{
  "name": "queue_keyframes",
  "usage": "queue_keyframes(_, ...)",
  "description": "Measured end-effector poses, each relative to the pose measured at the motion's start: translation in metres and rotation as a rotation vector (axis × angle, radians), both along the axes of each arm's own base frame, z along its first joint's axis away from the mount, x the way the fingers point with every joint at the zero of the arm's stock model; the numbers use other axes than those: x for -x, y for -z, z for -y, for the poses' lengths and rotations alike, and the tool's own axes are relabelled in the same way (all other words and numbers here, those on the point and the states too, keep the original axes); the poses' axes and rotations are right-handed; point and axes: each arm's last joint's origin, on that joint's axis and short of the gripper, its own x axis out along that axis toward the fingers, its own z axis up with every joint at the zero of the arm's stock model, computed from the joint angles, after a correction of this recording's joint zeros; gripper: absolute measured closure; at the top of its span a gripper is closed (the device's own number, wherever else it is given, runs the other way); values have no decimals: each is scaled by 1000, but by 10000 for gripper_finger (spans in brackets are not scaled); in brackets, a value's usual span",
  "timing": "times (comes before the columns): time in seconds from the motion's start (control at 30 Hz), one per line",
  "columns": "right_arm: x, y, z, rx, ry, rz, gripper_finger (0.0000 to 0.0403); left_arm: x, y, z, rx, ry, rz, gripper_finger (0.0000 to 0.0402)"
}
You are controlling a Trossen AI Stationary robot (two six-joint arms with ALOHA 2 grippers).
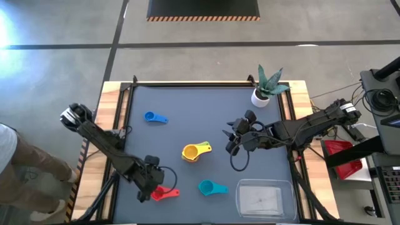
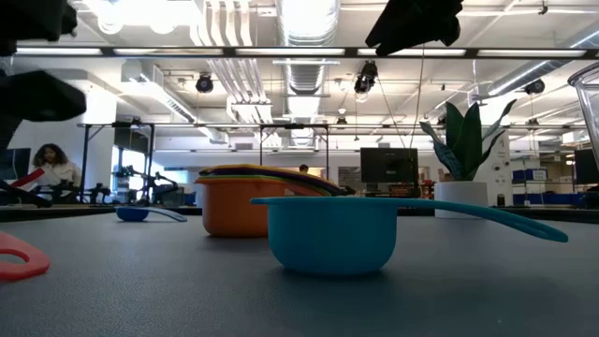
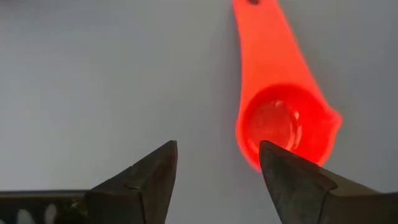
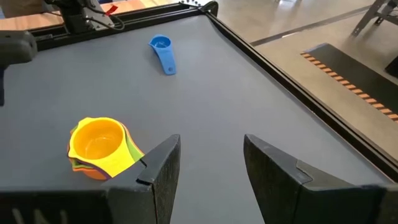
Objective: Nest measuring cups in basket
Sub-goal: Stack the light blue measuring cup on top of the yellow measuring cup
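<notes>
Red cup (image 3: 283, 124) beside left gripper (image 3: 217, 165)

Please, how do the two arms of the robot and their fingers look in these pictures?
Both arms are dark, jointed and slim, with black cables looping beside them. The left gripper and the right gripper each carry two dark fingers, wedge-shaped and tapering to a point. The left arm's base end is pale and rounded.

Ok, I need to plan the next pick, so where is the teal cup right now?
In the high view the teal cup lies near the table's front edge, between the red cup on its left and the clear basket on its right.
</notes>
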Motion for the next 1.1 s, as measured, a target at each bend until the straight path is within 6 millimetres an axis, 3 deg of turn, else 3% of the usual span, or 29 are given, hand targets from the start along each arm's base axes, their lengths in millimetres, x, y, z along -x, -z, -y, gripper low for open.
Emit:
queue_keyframes(0.47, 0, 0, 0, -2, -3, -1, 236, -48, -40, 11, -84, 64, 314, 168)
queue_keyframes(0.8, 0, 1, -3, -28, -41, -10, 236, -93, -33, 14, -135, 110, 359, 168)
queue_keyframes(0.93, 1, 2, -14, -70, -134, -26, 236, -94, -38, 13, -159, 100, 380, 168)
queue_keyframes(1.1, -7, 18, -44, -82, -252, -63, 236, -76, -59, -3, -159, 36, 481, 168)
